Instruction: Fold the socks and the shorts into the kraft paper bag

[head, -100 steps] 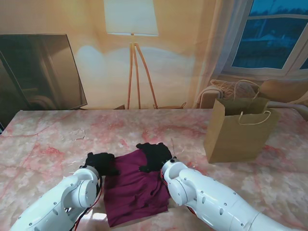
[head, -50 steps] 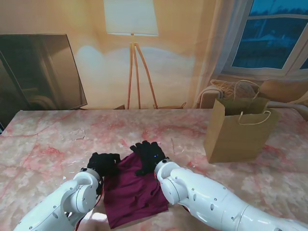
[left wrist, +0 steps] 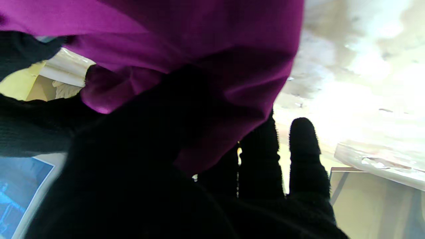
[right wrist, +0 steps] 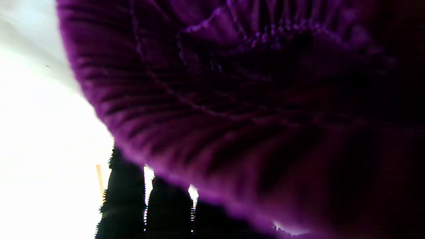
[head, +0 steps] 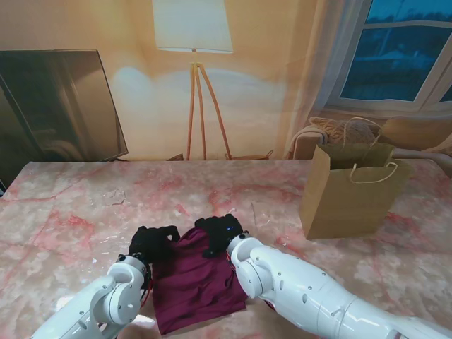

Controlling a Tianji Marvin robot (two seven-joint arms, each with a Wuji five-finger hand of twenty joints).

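The shorts (head: 196,279), a purple garment, lie on the pink marbled table (head: 70,212) close in front of me, between the two arms, and the task looks to be at an early stage: the fold of the shorts is in hand and nothing appears to be packed. The left robot hand (head: 152,242), in a black glove, grips the far left corner of the cloth; its wrist view shows purple fabric draped over the dark fingers (left wrist: 300,156), so I judge it to be closed on the shorts. The right robot hand (head: 220,233) sits on the far right corner, and its wrist view is almost filled with the gathered, ribbed waistband, with fingertips (right wrist: 124,196) showing under the hem, so it too seems to hold the cloth. The far edge looks raised and bunched at both hands, while the near part lies flat on the table. The kraft paper bag (head: 349,192) stands upright and open well to the right, apart from the shorts, its handles up; whether anything lies inside cannot be seen. No socks can be made out anywhere on the table. Left to do, by my reading: finish folding the shorts, carry them into the bag, and deal with the socks.
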